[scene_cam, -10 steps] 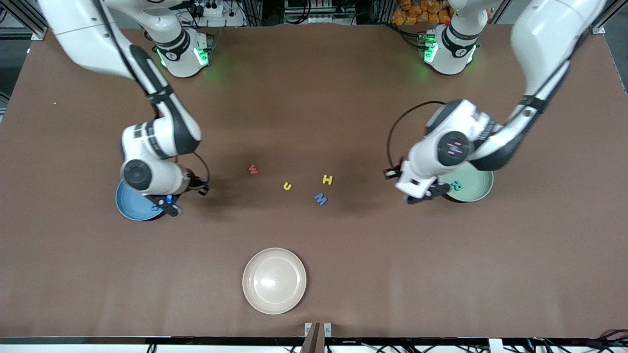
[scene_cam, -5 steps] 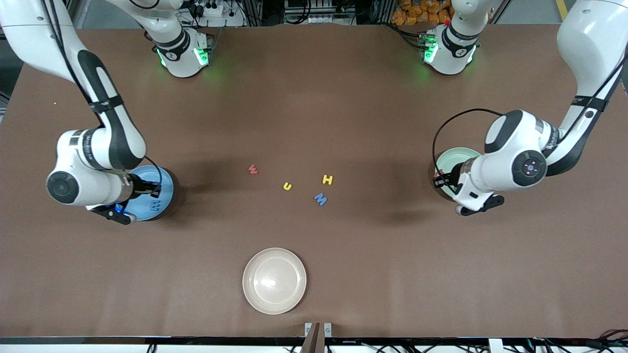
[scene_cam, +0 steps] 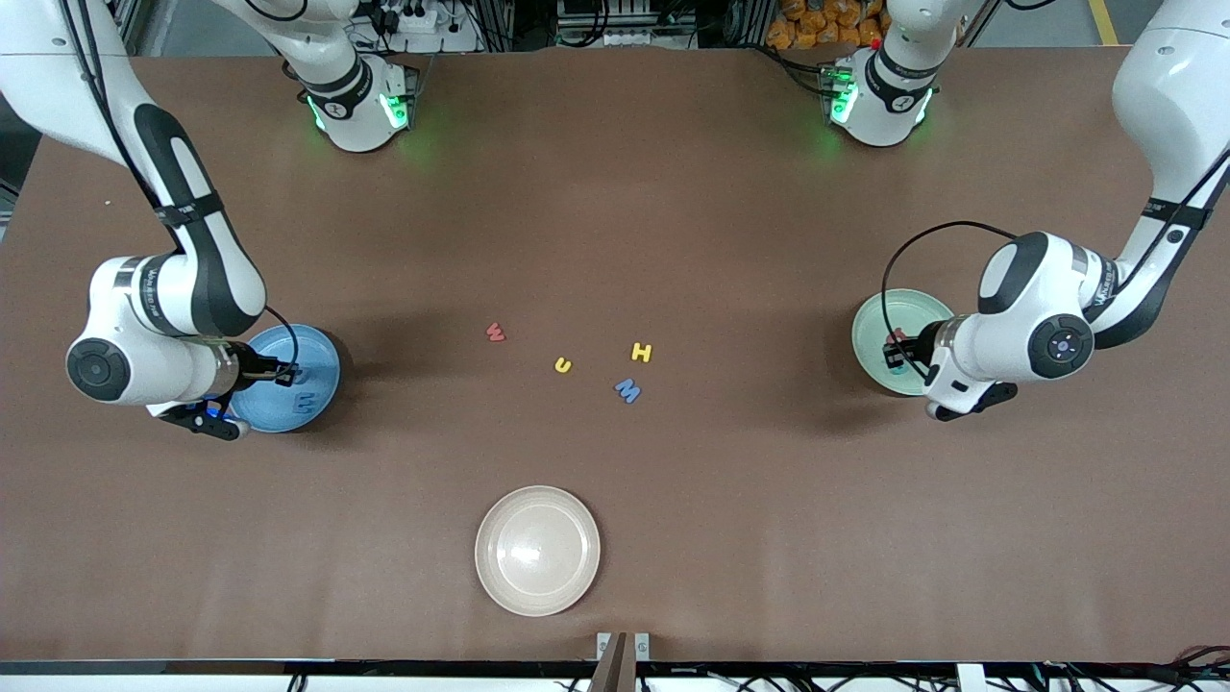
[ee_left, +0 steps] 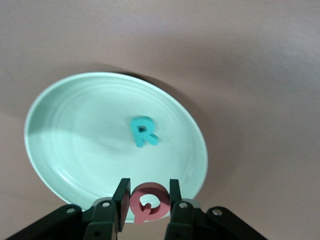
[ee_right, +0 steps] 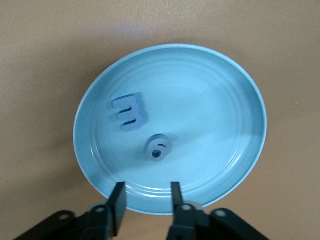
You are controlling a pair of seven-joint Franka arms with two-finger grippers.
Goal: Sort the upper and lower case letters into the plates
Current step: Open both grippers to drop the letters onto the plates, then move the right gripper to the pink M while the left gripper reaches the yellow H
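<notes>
Left gripper (ee_left: 147, 202) hangs over the mint green plate (scene_cam: 876, 317) at the left arm's end of the table (scene_cam: 615, 192), fingers (ee_left: 121, 197) clamped tight on a red letter Q (ee_left: 146, 201); in the left wrist view the Q sits above the plate's rim. On that plate lies a teal letter R (ee_left: 144, 131), roughly at its centre.

Right gripper (ee_right: 147, 200) hovers over the blue plate (scene_cam: 317, 351) at the right arm's end, fingers (ee_right: 119, 200) parted w/ nothing between them. Two blue letters rest in that plate: a lowercase m (ee_right: 128, 113) and a small rounded letter (ee_right: 157, 148) just beside it, apart from it; which letter it is can't be told.

Four letters lie loose mid-table betw. the two plates: red w (scene_cam: 495, 333), yellow u (scene_cam: 562, 364), yellow H (scene_cam: 642, 352), blue M (scene_cam: 627, 389). From the u, front view: w at approx. 10 o'clock, H at 2 o'clock, M at 4 o'clock, nearest the front camera.

Cream-beige plate (scene_cam: 500, 577) sits nearer the front camera, at 6 o'clock from the loose letters, well apart.
</notes>
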